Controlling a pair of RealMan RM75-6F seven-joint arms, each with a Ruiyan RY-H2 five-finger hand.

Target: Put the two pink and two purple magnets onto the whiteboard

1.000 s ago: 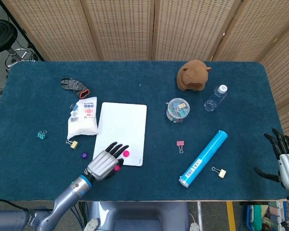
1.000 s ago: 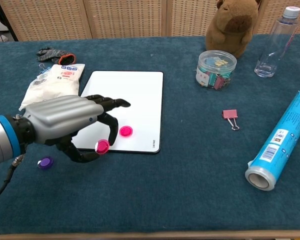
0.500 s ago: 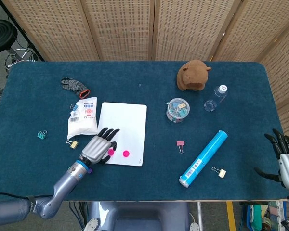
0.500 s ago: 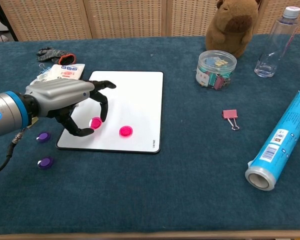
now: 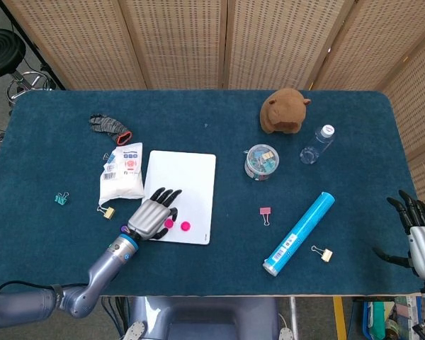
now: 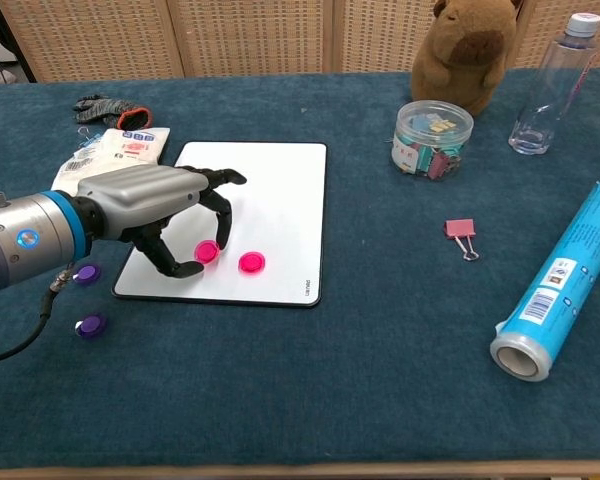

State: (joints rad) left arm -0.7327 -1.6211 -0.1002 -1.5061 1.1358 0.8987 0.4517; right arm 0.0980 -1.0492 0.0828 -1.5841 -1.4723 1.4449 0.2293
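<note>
Two magnets (image 6: 251,263) on whiteboard (image 6: 270,190), two beside.

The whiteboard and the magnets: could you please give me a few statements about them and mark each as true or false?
1. Both pink magnets lie on the whiteboard. True.
2. Both purple magnets are on the whiteboard. False: they lie on the blue table cover, off the board's left edge.
3. The left hand is over the whiteboard, its fingers at a pink magnet. True.
4. The right hand holds a purple magnet. False: it is open at the table's right edge, holding nothing.
5. The blue tube lies across the whiteboard. False: it lies far to its right.
</note>
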